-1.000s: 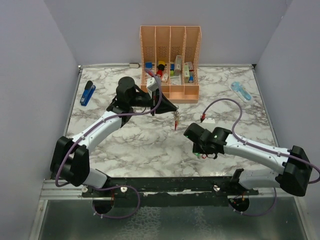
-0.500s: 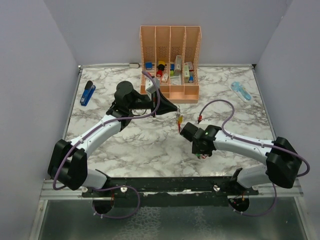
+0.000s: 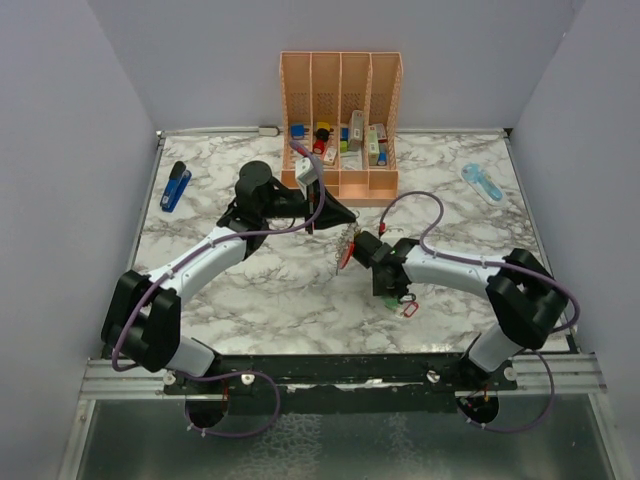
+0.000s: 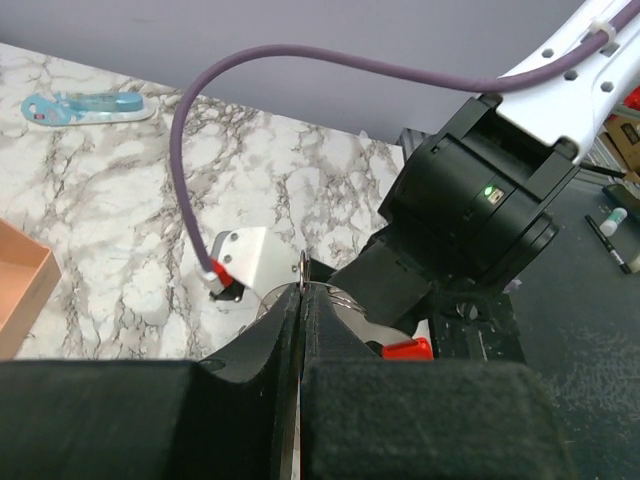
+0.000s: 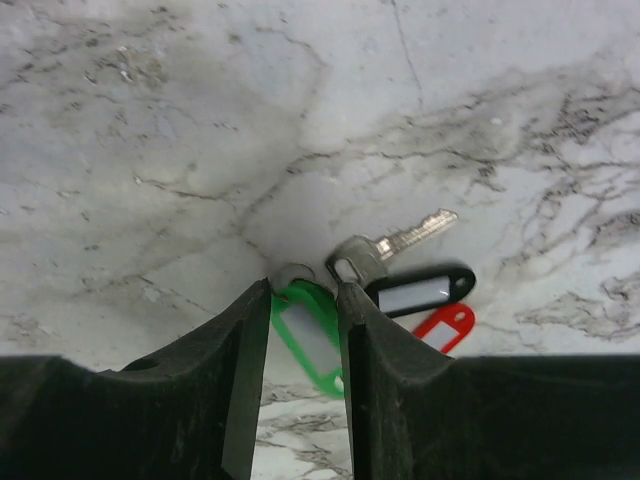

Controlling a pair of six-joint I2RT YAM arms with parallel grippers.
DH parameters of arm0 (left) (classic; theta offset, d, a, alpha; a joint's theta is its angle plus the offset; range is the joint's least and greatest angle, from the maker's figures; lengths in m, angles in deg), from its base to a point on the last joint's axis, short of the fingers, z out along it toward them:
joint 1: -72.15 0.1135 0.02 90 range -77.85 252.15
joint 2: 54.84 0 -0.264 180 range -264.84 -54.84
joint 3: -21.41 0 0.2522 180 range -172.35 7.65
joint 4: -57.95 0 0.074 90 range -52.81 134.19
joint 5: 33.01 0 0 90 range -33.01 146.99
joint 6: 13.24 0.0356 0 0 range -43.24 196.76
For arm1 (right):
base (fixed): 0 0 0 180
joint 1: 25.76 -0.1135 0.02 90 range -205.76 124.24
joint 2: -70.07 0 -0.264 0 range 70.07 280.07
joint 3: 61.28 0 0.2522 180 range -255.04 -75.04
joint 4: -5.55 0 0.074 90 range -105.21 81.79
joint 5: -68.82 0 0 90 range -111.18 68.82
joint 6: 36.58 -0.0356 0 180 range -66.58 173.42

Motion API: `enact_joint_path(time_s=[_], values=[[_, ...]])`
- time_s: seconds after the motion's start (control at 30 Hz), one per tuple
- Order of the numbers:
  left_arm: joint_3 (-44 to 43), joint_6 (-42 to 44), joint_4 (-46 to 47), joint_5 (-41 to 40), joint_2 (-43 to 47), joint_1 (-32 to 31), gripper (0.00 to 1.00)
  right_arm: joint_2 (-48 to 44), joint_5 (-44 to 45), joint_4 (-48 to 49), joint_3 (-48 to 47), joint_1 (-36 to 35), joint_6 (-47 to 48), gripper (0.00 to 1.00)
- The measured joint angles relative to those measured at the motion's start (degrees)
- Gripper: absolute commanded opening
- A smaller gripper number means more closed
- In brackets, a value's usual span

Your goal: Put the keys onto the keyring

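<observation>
Hanging from the tightly closed left hand [image 4: 302,300], just in front of the organiser [image 3: 340,110]: the red keyring [image 3: 347,250]. Farther forward, on the counter [image 3: 250,290]: keys [image 5: 395,243], green tag [image 5: 310,345] snug between right hand [image 5: 303,295] fingers, clamped or not, cannot tell. Squeeze squarely before lifting.

Partly hidden
Right pincer [image 5: 305,288] covers green tag's [image 5: 302,338] lower end; left pincer [image 4: 302,292] buries most of the keyring [image 4: 303,260].
</observation>
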Motion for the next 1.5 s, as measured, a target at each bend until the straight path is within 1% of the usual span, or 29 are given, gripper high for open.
enact_joint_path(time_s=[0.13,0.43,0.6,0.77,0.93,1.07,1.17,1.3,1.5], values=[[-0.90,0.35,-1.84,0.02,-0.42,0.00,0.00,3.56,-0.39,1.53,-2.54,0.13,1.79,0.33],[-1.57,1.29,-2.86,0.00,-0.48,0.00,0.00,4.24,-0.72,2.45,-3.17,0.50,2.95,0.30],[-1.55,1.55,-3.15,-0.17,-0.59,0.00,0.00,4.24,-1.20,2.38,-3.15,0.50,2.91,0.24],[-1.57,1.70,-3.50,-0.26,-0.61,0.00,0.00,4.24,-1.49,1.95,-3.17,0.50,2.84,0.24],[-1.57,1.88,-3.93,-0.37,-0.61,0.00,0.00,4.24,-1.46,0.44,-3.61,0.50,2.82,0.27],[-1.57,2.10,-3.96,-0.44,-0.61,0.00,0.00,4.22,-1.46,-0.70,-4.31,0.50,2.82,0.27],[-1.55,2.21,-3.98,-0.46,-0.61,0.00,0.00,4.22,-1.46,-1.29,-4.39,0.42,2.78,0.26],[-1.57,2.29,-4.13,-0.46,-0.61,0.00,0.00,4.22,-1.49,-1.73,-4.39,0.04,2.64,0.22],[-1.57,2.32,-4.31,-0.46,-0.61,0.00,0.00,4.22,-1.46,-1.97,-4.66,-0.63,2.60,0.20]])
